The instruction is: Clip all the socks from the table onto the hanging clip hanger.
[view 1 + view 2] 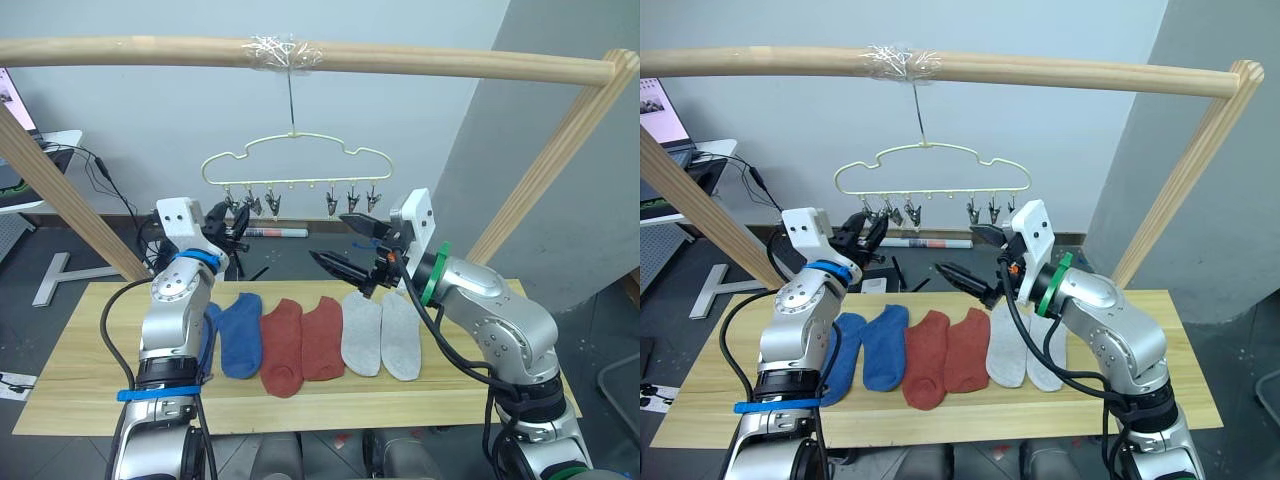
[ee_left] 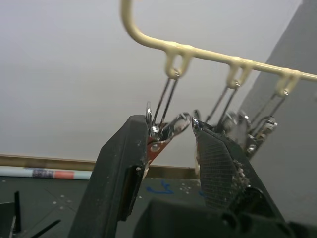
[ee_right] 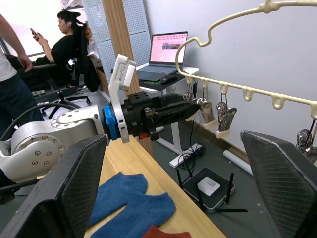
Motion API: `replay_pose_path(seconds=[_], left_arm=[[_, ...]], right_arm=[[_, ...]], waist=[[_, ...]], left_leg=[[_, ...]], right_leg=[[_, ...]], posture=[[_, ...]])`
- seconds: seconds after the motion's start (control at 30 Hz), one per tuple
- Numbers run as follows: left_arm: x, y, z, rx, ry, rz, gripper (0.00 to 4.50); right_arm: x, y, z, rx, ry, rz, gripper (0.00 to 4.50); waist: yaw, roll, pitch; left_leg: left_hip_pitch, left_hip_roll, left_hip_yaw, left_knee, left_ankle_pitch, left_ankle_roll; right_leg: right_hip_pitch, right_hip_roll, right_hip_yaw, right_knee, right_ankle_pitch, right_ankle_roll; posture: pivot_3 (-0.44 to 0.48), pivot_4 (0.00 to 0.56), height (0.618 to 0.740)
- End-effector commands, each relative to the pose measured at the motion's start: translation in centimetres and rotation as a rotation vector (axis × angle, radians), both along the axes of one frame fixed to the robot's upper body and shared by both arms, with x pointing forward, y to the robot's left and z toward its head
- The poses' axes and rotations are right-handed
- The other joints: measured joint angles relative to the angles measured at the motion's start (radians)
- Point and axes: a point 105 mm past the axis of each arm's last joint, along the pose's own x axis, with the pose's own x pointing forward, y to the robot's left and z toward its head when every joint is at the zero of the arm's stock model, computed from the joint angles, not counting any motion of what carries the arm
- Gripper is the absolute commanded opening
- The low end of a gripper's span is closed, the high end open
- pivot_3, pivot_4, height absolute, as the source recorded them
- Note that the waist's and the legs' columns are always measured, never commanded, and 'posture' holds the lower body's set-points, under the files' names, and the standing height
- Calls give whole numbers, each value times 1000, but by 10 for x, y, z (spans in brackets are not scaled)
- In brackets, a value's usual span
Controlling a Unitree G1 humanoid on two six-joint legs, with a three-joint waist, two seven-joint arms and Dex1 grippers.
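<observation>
Socks (image 1: 320,338) lie in a neat row on the counter (image 1: 90,390): two blue ones on the robot's left, two red ones in the middle, two grey ones on the right. All six are flat on the wood, and none is clipped up yet.

Above them the clip hanger (image 1: 296,165) hangs by its hook from a wooden pole (image 1: 130,50). Its small dark clips dangle in a line, and all of them look empty.

The left hand (image 1: 236,224) is raised up at the clips on the left end of the hanger. Its two fingers (image 2: 119,173) are a little apart, with one clip (image 2: 161,134) sitting between them. It looks like the hand is getting ready to squeeze that clip open, but I cannot tell if it is pressing yet.

The right hand (image 1: 345,248) is in the air over the grey socks, below the clips. It is wide open and holds nothing.

So the job is just starting. Next, I think the right hand needs to go down, pick up one sock, and lift its edge into the clip while the left hand pinches the clip open.
</observation>
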Motion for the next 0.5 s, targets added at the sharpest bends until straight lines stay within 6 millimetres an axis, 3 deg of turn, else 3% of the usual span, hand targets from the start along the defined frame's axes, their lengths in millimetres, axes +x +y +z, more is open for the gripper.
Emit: replay_pose_path(seconds=[0.03, 0.27, 0.5], left_arm=[[-6, 5, 19, 20, -67, 5, 1956], [-15, 10, 9, 31, -44, 10, 1956], [1, 7, 12, 13, -56, 17, 1956]], right_arm=[[-7, -2, 19, 31, -70, 9, 4500], [-8, -2, 22, 33, -78, 10, 4500], [-5, -3, 26, 44, -77, 15, 4500]], waist=[[0, 0, 0], [-3, 0, 0], [-1, 0, 0]], left_leg=[[0, 0, 0, 0, 0, 0], [0, 1, 0, 0, 0, 0], [0, 0, 0, 0, 0, 0]], right_leg=[[0, 0, 0, 0, 0, 0], [0, 0, -1, 0, 0, 0], [0, 0, -1, 0, 0, 1]], posture=[[156, 155, 740], [156, 155, 740], [165, 157, 740]])
